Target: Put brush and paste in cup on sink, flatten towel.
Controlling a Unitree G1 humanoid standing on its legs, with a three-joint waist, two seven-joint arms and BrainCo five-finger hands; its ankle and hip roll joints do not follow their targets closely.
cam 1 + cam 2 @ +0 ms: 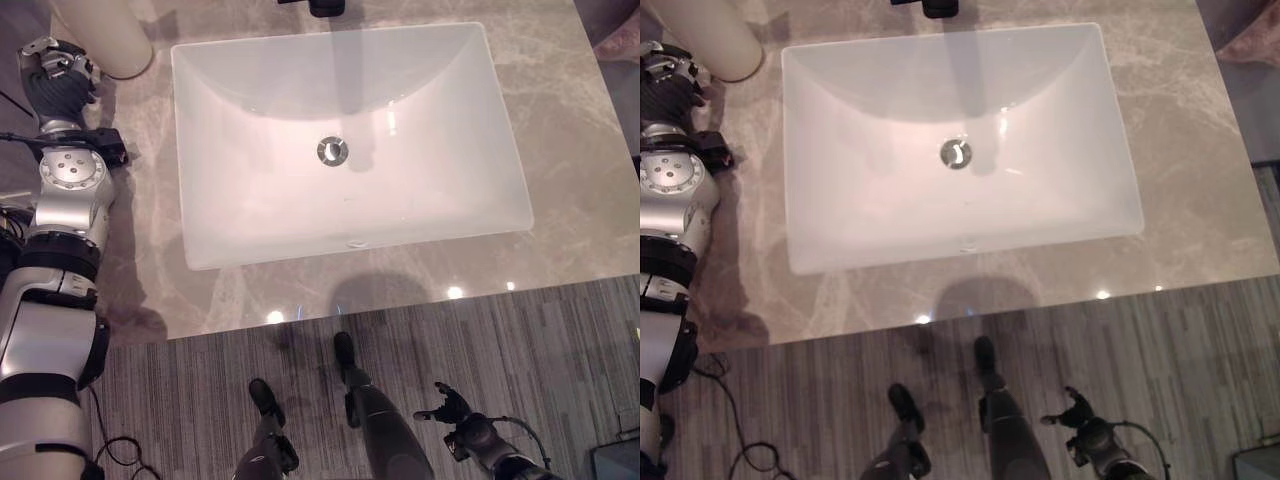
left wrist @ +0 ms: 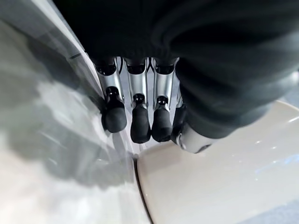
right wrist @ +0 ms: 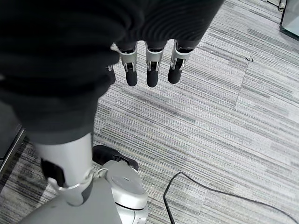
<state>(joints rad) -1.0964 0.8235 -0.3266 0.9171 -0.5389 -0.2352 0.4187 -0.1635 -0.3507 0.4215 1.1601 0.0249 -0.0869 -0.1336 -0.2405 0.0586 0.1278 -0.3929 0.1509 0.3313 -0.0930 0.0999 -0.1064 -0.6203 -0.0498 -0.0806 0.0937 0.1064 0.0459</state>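
Nearest, the right hand (image 1: 452,408) hangs low over the grey plank floor (image 3: 224,116), fingers straight and holding nothing, while beyond the white sink (image 1: 260,235) in the marble counter (image 1: 560,200) the left hand (image 1: 52,62), fingers (image 2: 140,123) curled, rests beside the cream cup (image 1: 105,35).

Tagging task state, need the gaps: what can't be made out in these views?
1. Cup: mouth cut off by the eye views' top edge, so contents unknown.
2. Faucet: mostly cut off by the same edge.
3. Pinkish thing, far right: cut by the edge, can't identify.
4. Left hand: whether its thumb touches the cup, wrist view, dark cover hides it.
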